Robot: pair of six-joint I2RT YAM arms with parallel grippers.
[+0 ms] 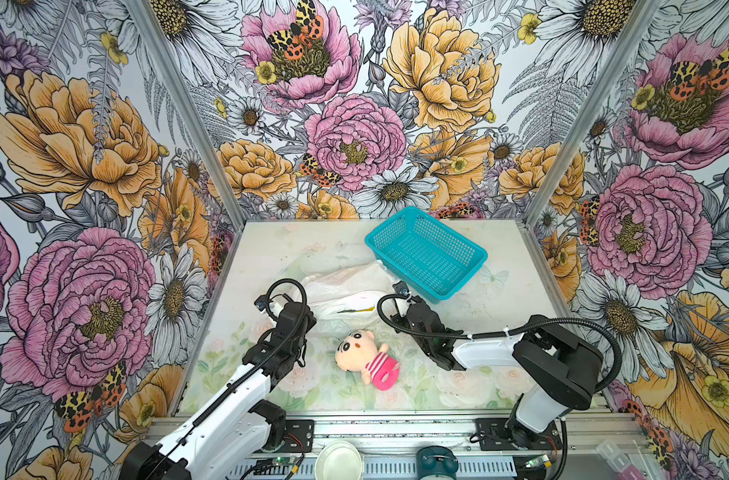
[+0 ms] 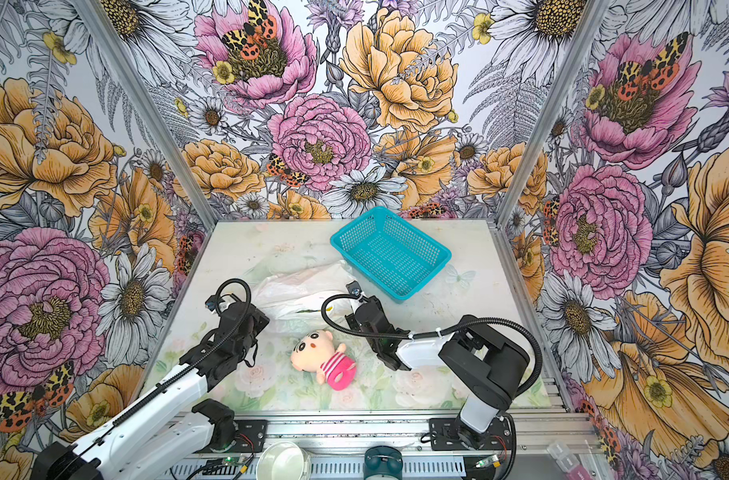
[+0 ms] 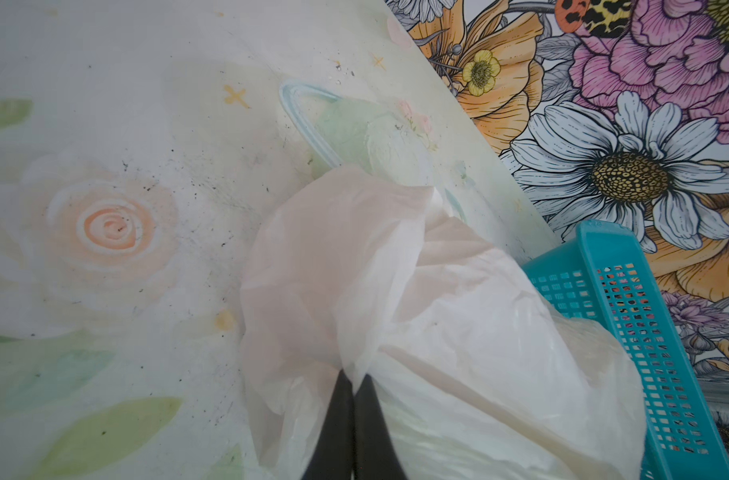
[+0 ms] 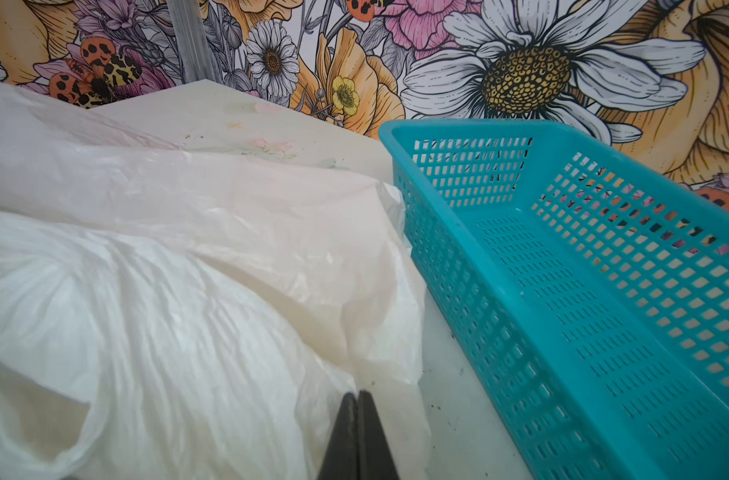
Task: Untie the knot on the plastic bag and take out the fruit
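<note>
- My left gripper (image 3: pixel 353 376) sits at the left end of the plastic bag (image 1: pixel 346 286), low over the table (image 1: pixel 500 332).
- On the left wrist camera its two black fingers (image 3: pixel 340 415) are pressed together. A bunch of the thin white plastic is caught between the tips, and the folds fan out from that pinch.
- The bag lies crumpled and slack mid-table between my two arms. Its far right edge is just beside the blue basket (image 1: pixel 427 253).
- In a top view I see a small patch of yellow (image 1: pixel 369 308) in the bag's near side, next to a dark green streak. That is all I can see of the fruit, and I cannot tell which pieces they are.
- In front of the bag, nearer the arm bases, a plush doll (image 1: pixel 365 357) in a pink striped outfit lies on its back. It is apart from both grippers.
- My right gripper (image 4: pixel 358 394) is at the right end of the bag, between the bag and the basket.
- On the right wrist camera its fingers (image 4: pixel 342 436) are closed flat against each other. The bag's film lies on both sides of the tips, so I read it as a thin pinch on the edge.
- The basket sits toward the back right of the table, turned at an angle, with only bare mesh showing inside.
</note>
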